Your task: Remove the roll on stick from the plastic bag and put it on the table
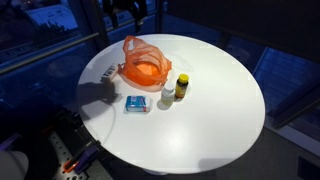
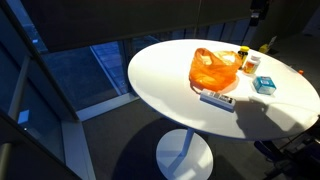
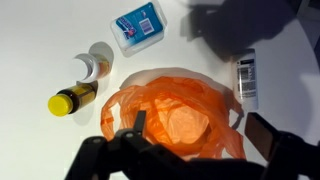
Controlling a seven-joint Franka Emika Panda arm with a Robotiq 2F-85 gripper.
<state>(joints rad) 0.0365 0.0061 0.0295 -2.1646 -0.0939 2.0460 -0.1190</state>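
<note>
An orange plastic bag (image 1: 143, 68) lies crumpled on the round white table (image 1: 215, 120), and it shows in both exterior views (image 2: 215, 68). In the wrist view the bag (image 3: 150, 105) is right below me, with a pale shape (image 3: 186, 122) showing through it. I cannot tell whether that shape is the roll on stick. My gripper (image 3: 200, 135) is open and empty, its fingers spread high above the bag. In the exterior views the gripper (image 1: 128, 14) (image 2: 257, 12) hangs dark at the top, well above the table.
Beside the bag are a yellow-capped bottle (image 1: 181, 87) (image 3: 72, 99), a small white bottle (image 1: 168, 97) (image 3: 95, 65), a blue box (image 1: 137, 103) (image 3: 137, 27) and a flat labelled packet (image 2: 217, 97) (image 3: 248, 78). Bare tabletop lies beyond the bottles.
</note>
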